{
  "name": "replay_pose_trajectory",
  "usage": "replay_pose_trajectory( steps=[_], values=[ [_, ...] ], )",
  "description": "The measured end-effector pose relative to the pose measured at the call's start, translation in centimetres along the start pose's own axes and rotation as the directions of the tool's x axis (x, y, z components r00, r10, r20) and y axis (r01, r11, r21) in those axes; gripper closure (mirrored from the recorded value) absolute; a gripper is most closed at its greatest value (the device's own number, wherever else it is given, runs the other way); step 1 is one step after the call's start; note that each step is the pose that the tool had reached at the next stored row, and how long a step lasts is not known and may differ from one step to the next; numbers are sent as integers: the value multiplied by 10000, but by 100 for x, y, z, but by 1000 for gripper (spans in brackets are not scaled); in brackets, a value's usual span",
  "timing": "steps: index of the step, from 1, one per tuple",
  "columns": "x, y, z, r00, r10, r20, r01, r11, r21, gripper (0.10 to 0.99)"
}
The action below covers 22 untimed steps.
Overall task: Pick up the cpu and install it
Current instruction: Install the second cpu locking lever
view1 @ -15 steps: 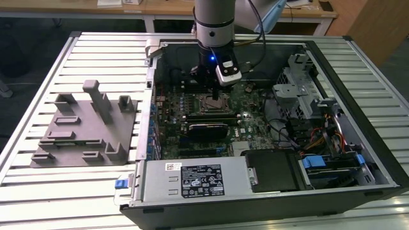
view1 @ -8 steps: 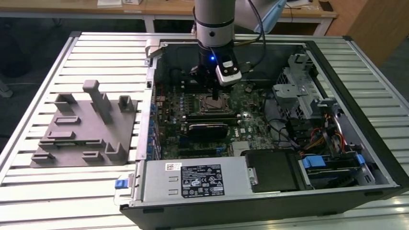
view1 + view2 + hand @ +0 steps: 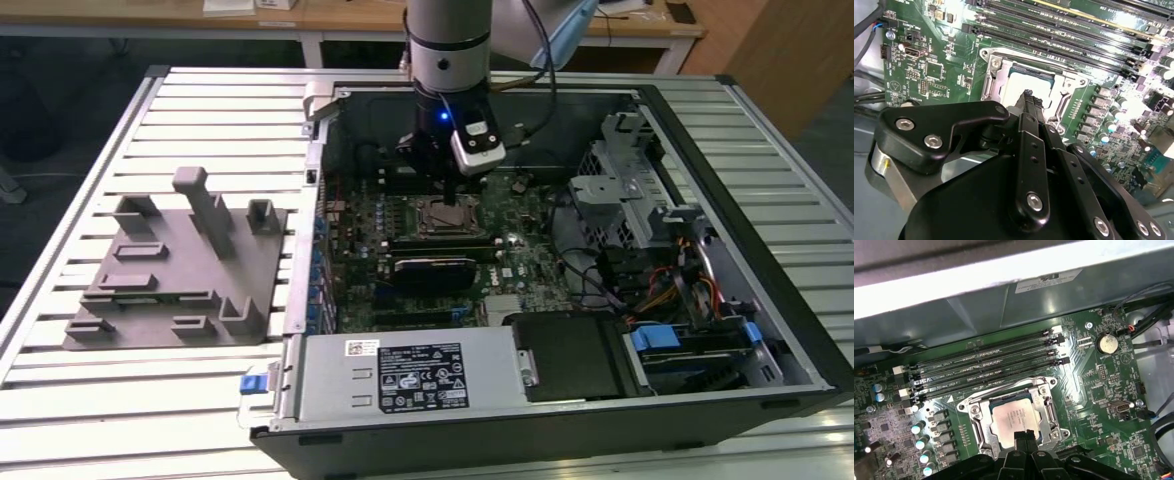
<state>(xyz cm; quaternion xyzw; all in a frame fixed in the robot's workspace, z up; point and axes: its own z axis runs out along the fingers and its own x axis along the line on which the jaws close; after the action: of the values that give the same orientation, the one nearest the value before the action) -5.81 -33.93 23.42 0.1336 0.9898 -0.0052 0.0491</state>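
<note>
My claw [image 3: 1023, 436] is right over the socket, fingertips [image 3: 1028, 96] pressed together with nothing pinched between them. Tips sit at the edge of the cpu [image 3: 1014, 414], touching it or just above; can't tell which.

The cpu lies flat inside the socket frame [image 3: 977, 428], silvery top up, square to the frame. In the second wrist view its pale top [image 3: 1019, 87] shows just past my fingertips, ringed by the same metal frame [image 3: 991, 80].

Beyond the socket: a row of long black memory slots [image 3: 984, 367] running parallel to the socket's far side, on the green motherboard [image 3: 1094, 390]. A round coin battery [image 3: 1107, 343] sits off to one side of the slots.

In the exterior view, my arm [image 3: 447, 40] comes straight down into the open computer case [image 3: 747, 120], claw [image 3: 447, 185] above the socket [image 3: 445, 216] mid-board. Power supply [image 3: 400, 375] sits at the near edge of the case. The grey fixture [image 3: 174, 265] lies on the slatted table [image 3: 80, 400], at the exterior view's left of the case, well apart from me.
</note>
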Motion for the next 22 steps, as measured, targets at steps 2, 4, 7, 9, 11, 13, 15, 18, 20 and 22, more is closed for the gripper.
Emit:
replay_pose_trajectory(
  steps=[2,4,7,9,11,13,15,18,20,22],
  values=[
    [-3,0,-29,10000,0,0,0,10000,-1,980],
    [-6,0,-58,10000,0,0,0,10000,0,980],
    [-9,0,-96,10000,0,0,0,10000,1,980],
    [-10,1,-98,10000,-1,0,1,10000,-2,980],
    [-10,1,-98,10000,0,1,0,10000,-3,980],
    [-10,0,-99,10000,0,0,0,10000,-1,980],
    [-13,-8,-100,10000,-3,-1,3,10000,3,980],
    [-20,-35,-98,10000,-1,0,1,10000,0,980],
    [-26,-57,-98,10000,0,0,0,10000,0,980],
    [-32,-82,-97,10000,-1,0,1,10000,-1,980]
  ],
)
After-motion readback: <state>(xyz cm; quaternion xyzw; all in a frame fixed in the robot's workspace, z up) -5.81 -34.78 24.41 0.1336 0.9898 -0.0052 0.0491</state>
